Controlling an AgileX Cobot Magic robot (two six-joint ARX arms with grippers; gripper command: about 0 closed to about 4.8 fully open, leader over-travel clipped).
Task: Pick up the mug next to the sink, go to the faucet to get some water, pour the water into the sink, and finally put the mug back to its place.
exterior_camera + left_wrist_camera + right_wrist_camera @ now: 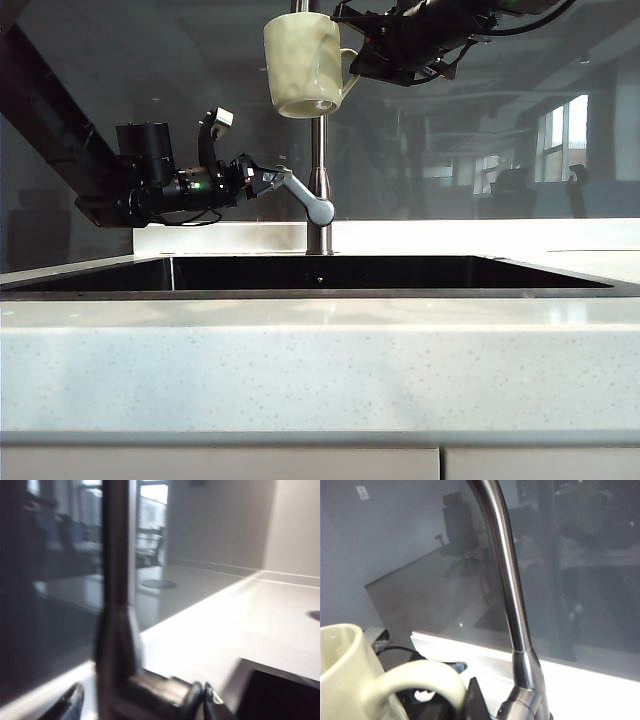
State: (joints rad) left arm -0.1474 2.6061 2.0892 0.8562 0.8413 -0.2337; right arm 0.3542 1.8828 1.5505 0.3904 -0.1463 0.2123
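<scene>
Cream-green ceramic, one item: the mug, exterior view, top centre of the frame, held aloft beside the upright steel stem of the faucet. Its loop handle pointed right into the right gripper, which was clenched on that handle from the upper right. Mug upright with a slight tilt, base visible from below. The spout's outlet lay hidden by the mug at its rim; whether the mug sat under it could not be told. No water visible.

Same view, middle left: the left gripper, jaws spread wide, at the lever handle, which slanted down to the right from the claw toward the stem. This arm was plainly the nearer to the lever; judged, the coming move turned on that lever. The sink, dark basin, lay below both.

Left wrist view, blurred: faucet stem close, one dark fingertip at the lower left, the lever's hub between the spread jaws; contact uncertain.

Right wrist view: mug rim and handle lower left, gripper's dark finger against the handle, stem just beyond.
</scene>
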